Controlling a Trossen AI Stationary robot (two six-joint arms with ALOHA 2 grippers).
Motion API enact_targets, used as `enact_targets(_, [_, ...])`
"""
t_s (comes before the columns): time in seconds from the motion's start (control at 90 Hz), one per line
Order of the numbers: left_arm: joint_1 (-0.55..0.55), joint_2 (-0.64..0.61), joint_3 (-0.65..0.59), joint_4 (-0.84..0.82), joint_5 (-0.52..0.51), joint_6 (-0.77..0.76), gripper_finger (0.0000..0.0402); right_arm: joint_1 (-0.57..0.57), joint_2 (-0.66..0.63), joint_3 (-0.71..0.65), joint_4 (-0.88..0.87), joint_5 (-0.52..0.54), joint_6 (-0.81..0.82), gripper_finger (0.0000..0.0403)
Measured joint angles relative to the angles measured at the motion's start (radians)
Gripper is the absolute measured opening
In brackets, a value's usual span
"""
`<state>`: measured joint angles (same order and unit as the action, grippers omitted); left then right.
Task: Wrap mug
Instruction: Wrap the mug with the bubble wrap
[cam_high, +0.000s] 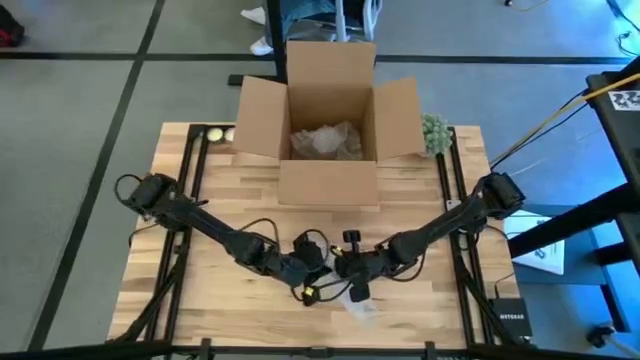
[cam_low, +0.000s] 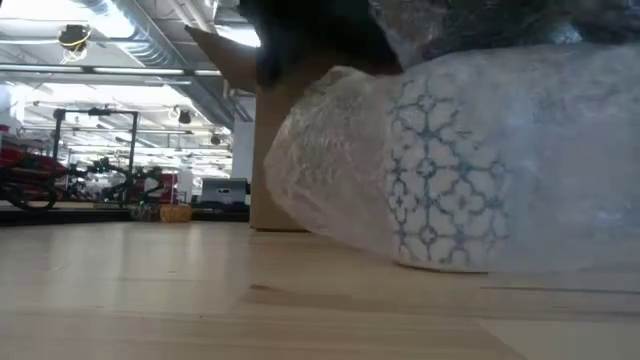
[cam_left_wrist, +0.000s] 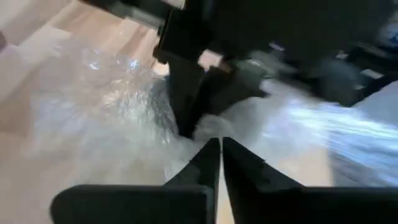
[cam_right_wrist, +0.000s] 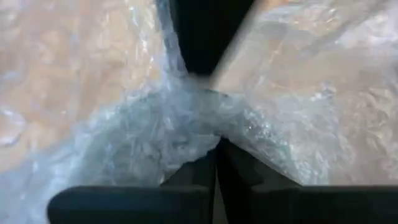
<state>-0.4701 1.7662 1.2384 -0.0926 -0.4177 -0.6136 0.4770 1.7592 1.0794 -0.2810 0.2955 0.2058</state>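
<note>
Mug (cam_low: 440, 170), blue-patterned, lies on its side inside bubble wrap (cam_low: 330, 160) at the table's (cam_high: 200, 300) near edge, long axis roughly w/ table width. Cardboard box (cam_high: 330, 120) at far edge, flaps open, crumpled wrap inside. Left gripper (cam_left_wrist: 221, 155) fingers pressed together by the wrap; right gripper (cam_right_wrist: 216, 152) fingers pinching bubble wrap.
</note>
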Motion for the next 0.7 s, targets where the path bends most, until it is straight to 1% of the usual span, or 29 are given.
enact_targets(0.089, [-0.031,-0.023,0.000,-0.013,0.000,-0.007,0.0000,0.000,0.000,0.000,0.001,0.000,0.000,0.0001])
enact_targets(0.256, [-0.058,-0.001,0.002,0.092,0.001,0.040,0.0000,0.000,0.001,0.000,0.009,0.005,0.000,0.0001])
enact_targets(0.422, [-0.010,0.087,0.001,0.197,-0.009,0.077,0.0000,0.000,0.002,-0.002,0.030,0.007,-0.001,0.0001])
enact_targets(0.5, [0.020,0.118,0.001,0.198,0.003,0.063,0.0000,0.000,0.002,-0.002,0.029,0.007,-0.001,0.0001])
enact_targets(0.622, [0.057,0.163,0.004,0.198,0.061,0.023,0.0000,0.000,-0.002,-0.001,0.030,0.002,-0.005,0.0001])
enact_targets(0.7, [0.067,0.174,0.006,0.203,0.069,0.011,0.0000,0.000,-0.014,0.007,-0.004,-0.002,-0.016,0.0001])
